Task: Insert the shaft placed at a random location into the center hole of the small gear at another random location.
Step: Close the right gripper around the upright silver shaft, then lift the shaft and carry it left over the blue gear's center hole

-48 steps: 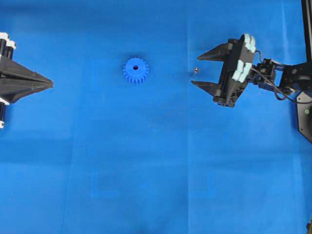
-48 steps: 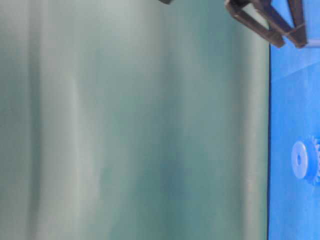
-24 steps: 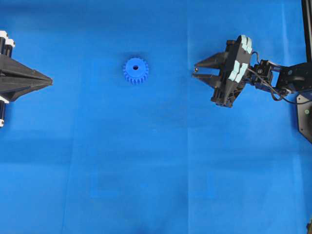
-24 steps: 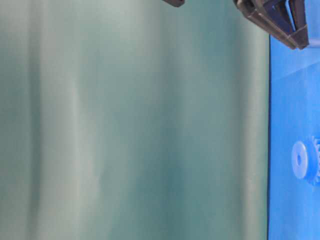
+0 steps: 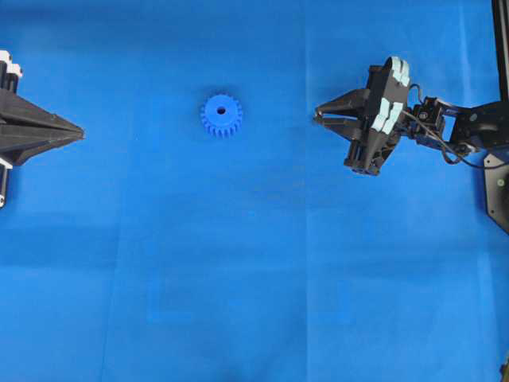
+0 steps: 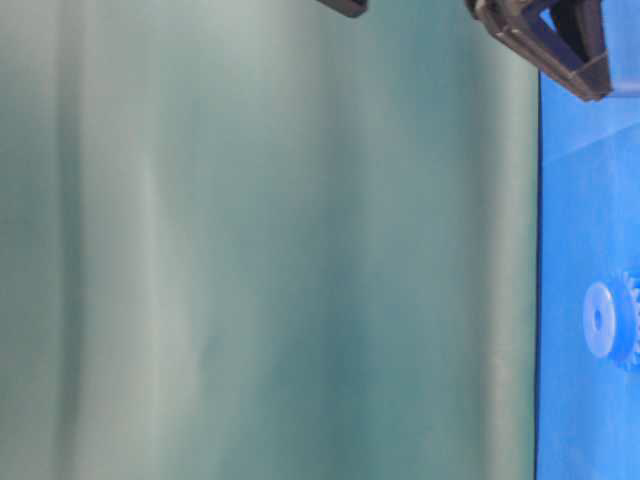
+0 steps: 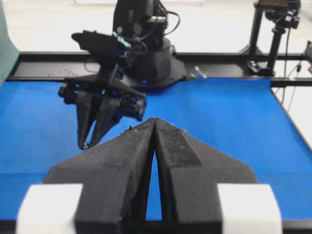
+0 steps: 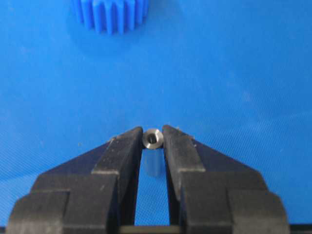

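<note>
I count one small gear (image 5: 221,115), one shaft (image 8: 153,138) and two end effectors on the blue counter (image 5: 238,278).

The small gear lies flat in the upper middle of the overhead view, left of centre, hub up, with one center hole (image 5: 221,110) showing as a dark dot. Nothing sits in that hole. In the table-level view the gear shows at the right edge, about two thirds of the way down. In the right wrist view only its lower teeth show, at the top edge left of centre.

The shaft is in the right end effector (image 5: 317,119), at the upper right of the overhead view, well apart from the gear. The right wrist view shows it best: the two dark fingers (image 8: 127,146) are closed against the pin from both sides, its shiny round end facing the camera right at the tips, just below the middle of the frame. In the overhead view the pin is too small for me to pick out between the tips.

The left end effector (image 5: 79,133) sits at the left edge of the overhead view, level with the gear and well apart from it. Its fingers are together, tips meeting in a point, with nothing between them in the left wrist view.
</note>
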You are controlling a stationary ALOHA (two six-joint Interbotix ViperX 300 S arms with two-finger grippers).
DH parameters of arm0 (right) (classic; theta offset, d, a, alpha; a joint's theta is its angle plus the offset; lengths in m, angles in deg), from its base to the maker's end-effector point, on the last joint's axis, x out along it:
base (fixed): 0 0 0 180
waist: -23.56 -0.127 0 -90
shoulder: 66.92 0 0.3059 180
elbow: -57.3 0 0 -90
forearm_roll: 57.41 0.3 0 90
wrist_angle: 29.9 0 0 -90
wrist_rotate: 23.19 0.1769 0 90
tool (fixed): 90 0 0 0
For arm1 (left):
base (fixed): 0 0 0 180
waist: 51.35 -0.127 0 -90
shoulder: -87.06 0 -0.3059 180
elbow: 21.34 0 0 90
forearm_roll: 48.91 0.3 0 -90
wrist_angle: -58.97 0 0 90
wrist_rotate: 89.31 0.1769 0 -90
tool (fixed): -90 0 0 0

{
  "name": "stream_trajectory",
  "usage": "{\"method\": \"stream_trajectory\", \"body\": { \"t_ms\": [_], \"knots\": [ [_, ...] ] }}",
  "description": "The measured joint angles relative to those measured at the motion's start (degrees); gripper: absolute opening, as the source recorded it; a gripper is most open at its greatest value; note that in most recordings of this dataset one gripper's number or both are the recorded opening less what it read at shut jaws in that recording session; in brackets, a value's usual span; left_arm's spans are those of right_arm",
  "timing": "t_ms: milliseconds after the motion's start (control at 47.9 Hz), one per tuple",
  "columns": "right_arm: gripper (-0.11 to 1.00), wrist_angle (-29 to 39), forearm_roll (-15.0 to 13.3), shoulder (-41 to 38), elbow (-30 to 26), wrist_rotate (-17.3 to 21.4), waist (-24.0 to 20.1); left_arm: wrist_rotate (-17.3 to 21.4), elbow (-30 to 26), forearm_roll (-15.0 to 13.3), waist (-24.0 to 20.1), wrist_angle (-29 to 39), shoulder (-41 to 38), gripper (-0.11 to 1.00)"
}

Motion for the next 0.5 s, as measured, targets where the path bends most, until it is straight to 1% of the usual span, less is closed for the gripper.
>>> {"method": "stream_trajectory", "body": {
  "t_ms": [292,396,501],
  "knots": [
    [0.04,11.0,0.0,12.1,-1.3,-0.4,0.0,0.0,0.1,0.0,0.0,0.2,0.0,0.0],
    [0.04,13.0,0.0,13.9,-1.3,-0.6,0.0,0.0,0.1,0.0,0.0,0.2,0.0,0.0],
    [0.04,13.3,0.0,14.2,-1.4,-0.6,0.0,-0.1,0.1,0.1,0.0,0.2,0.0,0.0]
  ]
}}
